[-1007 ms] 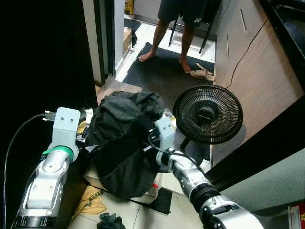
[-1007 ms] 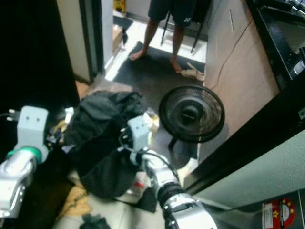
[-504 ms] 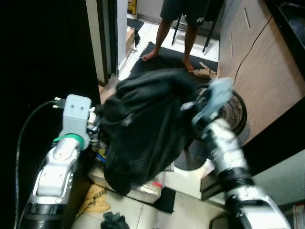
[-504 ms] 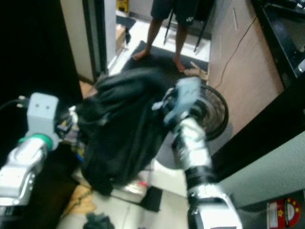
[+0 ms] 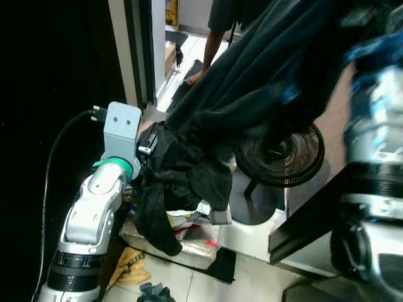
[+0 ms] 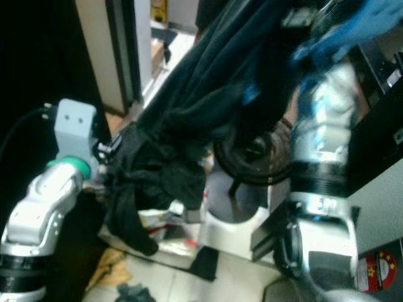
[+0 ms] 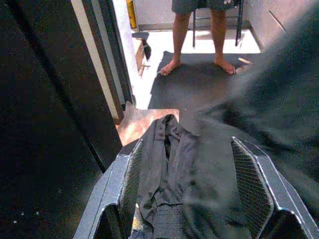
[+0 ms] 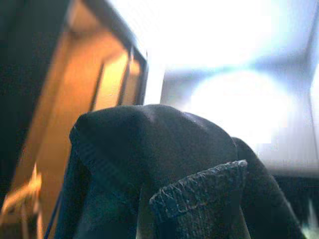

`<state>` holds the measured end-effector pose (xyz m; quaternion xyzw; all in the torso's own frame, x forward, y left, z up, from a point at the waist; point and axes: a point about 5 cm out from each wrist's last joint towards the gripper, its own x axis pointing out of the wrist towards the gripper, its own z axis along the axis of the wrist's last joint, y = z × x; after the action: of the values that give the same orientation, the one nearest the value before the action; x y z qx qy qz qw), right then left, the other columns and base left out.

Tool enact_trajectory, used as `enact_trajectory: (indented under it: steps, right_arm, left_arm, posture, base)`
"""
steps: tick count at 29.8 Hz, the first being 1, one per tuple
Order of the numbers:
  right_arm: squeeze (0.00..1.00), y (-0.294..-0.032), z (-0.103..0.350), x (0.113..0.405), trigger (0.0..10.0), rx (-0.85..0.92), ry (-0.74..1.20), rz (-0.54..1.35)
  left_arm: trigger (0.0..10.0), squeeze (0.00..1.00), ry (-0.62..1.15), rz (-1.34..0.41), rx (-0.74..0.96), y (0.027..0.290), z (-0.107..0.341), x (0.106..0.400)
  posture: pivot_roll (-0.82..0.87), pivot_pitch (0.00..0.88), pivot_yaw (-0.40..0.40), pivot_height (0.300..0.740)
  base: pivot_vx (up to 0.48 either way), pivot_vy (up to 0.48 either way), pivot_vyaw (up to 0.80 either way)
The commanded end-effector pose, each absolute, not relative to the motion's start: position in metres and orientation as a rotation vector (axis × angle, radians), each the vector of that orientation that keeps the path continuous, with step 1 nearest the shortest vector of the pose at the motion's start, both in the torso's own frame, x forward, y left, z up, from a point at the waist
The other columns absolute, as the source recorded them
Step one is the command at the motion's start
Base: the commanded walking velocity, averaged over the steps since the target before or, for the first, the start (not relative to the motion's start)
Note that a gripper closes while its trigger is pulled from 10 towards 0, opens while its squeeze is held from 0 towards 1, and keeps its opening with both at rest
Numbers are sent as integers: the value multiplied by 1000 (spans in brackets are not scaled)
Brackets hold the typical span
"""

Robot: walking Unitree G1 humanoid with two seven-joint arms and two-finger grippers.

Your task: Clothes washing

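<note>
Left eye view: the right arm [image 5: 371, 126] is raised high and blurred, and a dark garment [image 5: 252, 82] is stretched up diagonally from the left gripper [image 5: 151, 141] toward the upper right. The garment's lower end hangs bunched beside the left arm [image 5: 94, 214], above a foil-wrapped box [image 5: 182, 242] on the floor. The box holds crumpled light items, too small to identify. A black fan [image 5: 280, 154] on a dark base stands just right of the box, partly behind the cloth. A yellow rag [image 5: 129, 267] and a dark scrap [image 5: 151, 292] lie on the tile in front. A person's bare leg [image 5: 211, 53] shows in the doorway behind.

Right eye view: same layout. The right arm's silver forearm [image 6: 321, 145] points upward with its top smeared by blur; the garment drapes from there down to the left gripper. Red sticker [image 6: 371, 274] at lower right.

Left wrist view: the fingers [image 7: 251, 186] stand wide apart, jaws not closed. Dark folded cloth [image 7: 167, 169] lies between them, with blurred cloth crossing the far side. Beyond, a brown board [image 7: 139, 124], a dark mat [image 7: 199, 82] and the person's bare feet [image 7: 172, 67].

Right wrist view: dark fabric with a stitched hem [image 8: 199, 191] covers the jaws, so I cannot tell whether they are closed. Bright ceiling and an orange-lit panel [image 8: 75, 114] behind.
</note>
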<state>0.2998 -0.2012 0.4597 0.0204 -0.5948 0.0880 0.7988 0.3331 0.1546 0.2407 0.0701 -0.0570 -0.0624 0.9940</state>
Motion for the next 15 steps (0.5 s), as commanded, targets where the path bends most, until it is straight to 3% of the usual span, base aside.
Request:
enact_trajectory:
  steps: [1,3,4,5,6,10,15]
  right_arm:
    - [0,-204,466,287,10000,31,-1331,176]
    - [0,-193,420,316,10000,3,-1115,182]
    - [0,-193,420,316,10000,3,-1115,182]
    - [0,-182,360,338,10000,42,-894,190]
    - [0,-177,343,341,10000,53,-843,196]
    - [0,-161,310,342,10000,74,-749,210]
    - [0,-155,304,341,10000,66,-733,216]
  left_arm:
    - [10000,0,-114,-132,108,154,243,332]
    - [10000,0,-164,-163,53,149,256,327]
    - [10000,0,-164,-163,53,149,256,327]
    - [10000,0,-227,-201,21,143,271,320]
    - [10000,0,-244,-211,16,142,275,318]
    - [10000,0,-293,-235,-22,140,290,315]
    - [10000,0,-314,-245,-43,139,297,314]
  posture:
    - [58,30,-18,740]
    - [66,27,-30,740]
    - [66,27,-30,740]
    - [71,22,-35,740]
    - [71,22,-35,740]
    - [73,18,-33,740]
    - [73,15,-29,740]
  base:
    - [0,0,0]
    - [0,0,0]
    - [0,0,0]
    - [0,0,0]
    - [0,0,0]
    - [0,0,0]
    - [0,0,0]
